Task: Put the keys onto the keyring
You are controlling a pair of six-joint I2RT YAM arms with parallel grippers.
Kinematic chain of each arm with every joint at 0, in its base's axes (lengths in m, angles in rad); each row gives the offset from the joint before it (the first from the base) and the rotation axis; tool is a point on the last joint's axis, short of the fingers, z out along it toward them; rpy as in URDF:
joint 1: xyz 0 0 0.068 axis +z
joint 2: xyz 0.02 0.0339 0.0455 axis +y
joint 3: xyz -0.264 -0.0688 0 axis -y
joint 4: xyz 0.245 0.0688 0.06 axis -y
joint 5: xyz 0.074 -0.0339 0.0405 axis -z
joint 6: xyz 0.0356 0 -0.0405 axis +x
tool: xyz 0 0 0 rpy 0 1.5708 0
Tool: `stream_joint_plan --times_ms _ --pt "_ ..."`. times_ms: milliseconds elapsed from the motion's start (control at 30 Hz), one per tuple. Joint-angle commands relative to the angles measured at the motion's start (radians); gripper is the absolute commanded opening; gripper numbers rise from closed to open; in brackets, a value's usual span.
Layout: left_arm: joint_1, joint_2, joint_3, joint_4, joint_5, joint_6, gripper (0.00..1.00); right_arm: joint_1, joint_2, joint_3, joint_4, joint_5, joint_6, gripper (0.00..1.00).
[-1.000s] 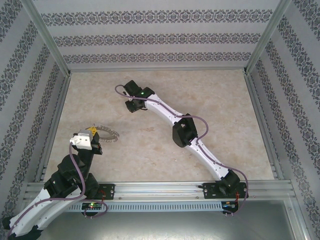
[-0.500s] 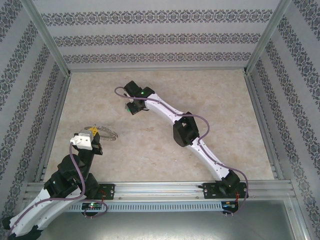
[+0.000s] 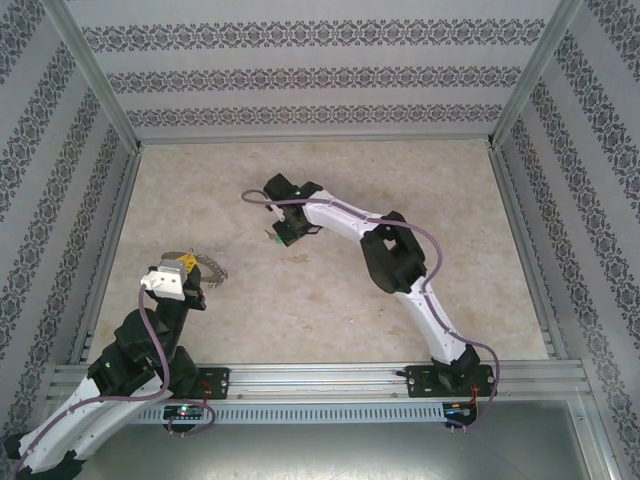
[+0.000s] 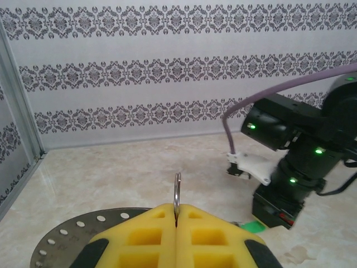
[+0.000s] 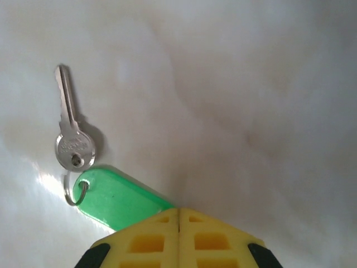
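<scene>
The keys show in the right wrist view as a silver key joined by a small loop to a flat green tag, lying on the table. My right gripper is shut, and the tag's near end runs under its left pad; whether it is pinched I cannot tell. From above, the right gripper sits mid-table with the green tag at its tip. My left gripper is shut on the keyring, a thin silver split ring standing edge-on above the yellow pads. The left gripper is at the near left.
A grey round plate with holes along its rim hangs from the left gripper, seen from above as a curved plate. The right arm's black wrist stands to the right of the keyring. Metal rails and patterned walls enclose the marble table.
The right gripper went from slightly open to shut and moved nearer and to the right, its elbow swinging right. The green tag now shows at its tip. The left gripper stayed shut, barely moving.
</scene>
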Motion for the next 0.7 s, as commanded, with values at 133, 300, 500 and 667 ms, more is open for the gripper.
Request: stream_joint_plan --times_ms 133,300,500,667 --pt "-0.012 -0.013 0.009 0.064 0.043 0.027 0.0 -0.009 -0.272 -0.559 0.136 0.032 0.05 0.02" --pt "-0.012 -0.003 -0.001 0.088 0.093 0.036 0.0 0.011 -0.497 -0.753 0.181 0.044 0.063 0.18" --pt "-0.012 0.106 0.021 0.093 0.227 0.024 0.0 0.056 -0.675 -0.841 0.248 0.007 -0.033 0.4" --pt "-0.012 0.213 0.048 0.074 0.336 -0.02 0.0 0.064 -0.714 -0.914 0.363 -0.132 -0.119 0.47"
